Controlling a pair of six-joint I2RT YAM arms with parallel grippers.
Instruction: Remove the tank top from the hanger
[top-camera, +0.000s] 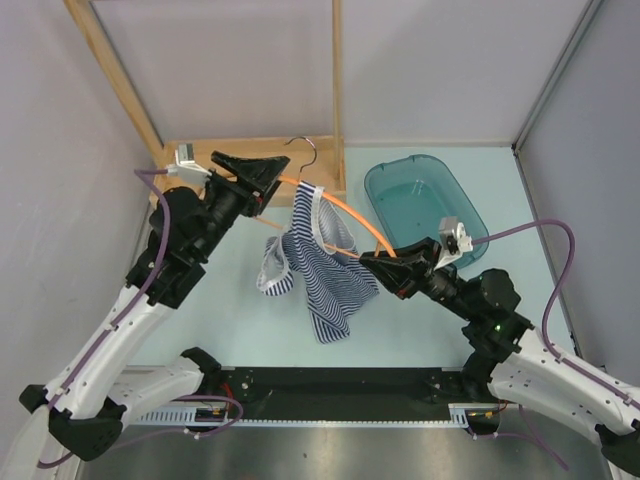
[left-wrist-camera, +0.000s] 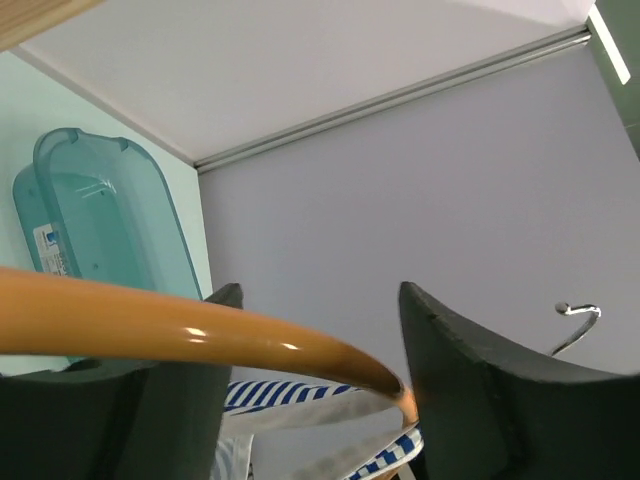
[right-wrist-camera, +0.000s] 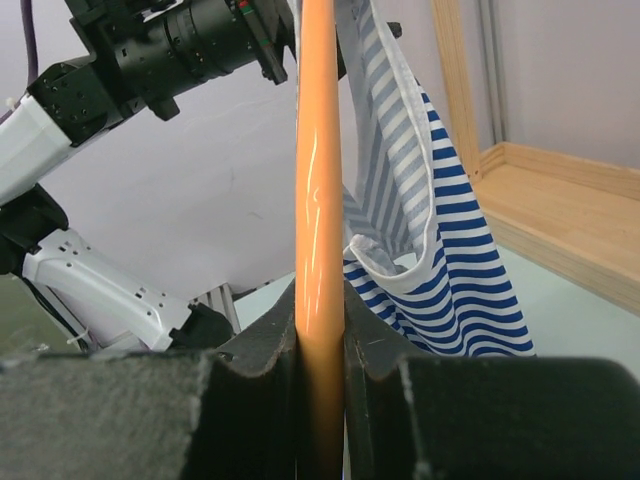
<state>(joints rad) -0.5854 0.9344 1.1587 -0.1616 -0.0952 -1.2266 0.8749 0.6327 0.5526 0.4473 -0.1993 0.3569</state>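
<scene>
Holding a thin orange hanger (top-camera: 352, 215) in the air above the pale green table (top-camera: 250, 335), two robot arms reach in from either side. The right tool (right-wrist-camera: 322, 345) is clamped shut on one end of the hanger's bar, which runs up between its jaws. The left tool (top-camera: 275, 180) sits at the other end, near the grey hook (top-camera: 305, 150), with its jaws apart and the bar passing between them unpinched. The tank top (top-camera: 325, 280), striped navy and white, hangs by a strap from about the middle of the hanger, its body drooping in loose folds. Whether its hem touches the table cannot be told. The cloth looks light, soft and limp, so it should slide along the smooth, stiff bar, though the strap may catch on the curved end. A pinch on the white-edged strap beside the bar, or on a fold of the body, seems the best hold. Open room lies below and toward the near edge. A wooden frame (top-camera: 240, 150) stands close behind the left tool, and a teal bin (top-camera: 420, 200) sits just beyond the right one.
</scene>
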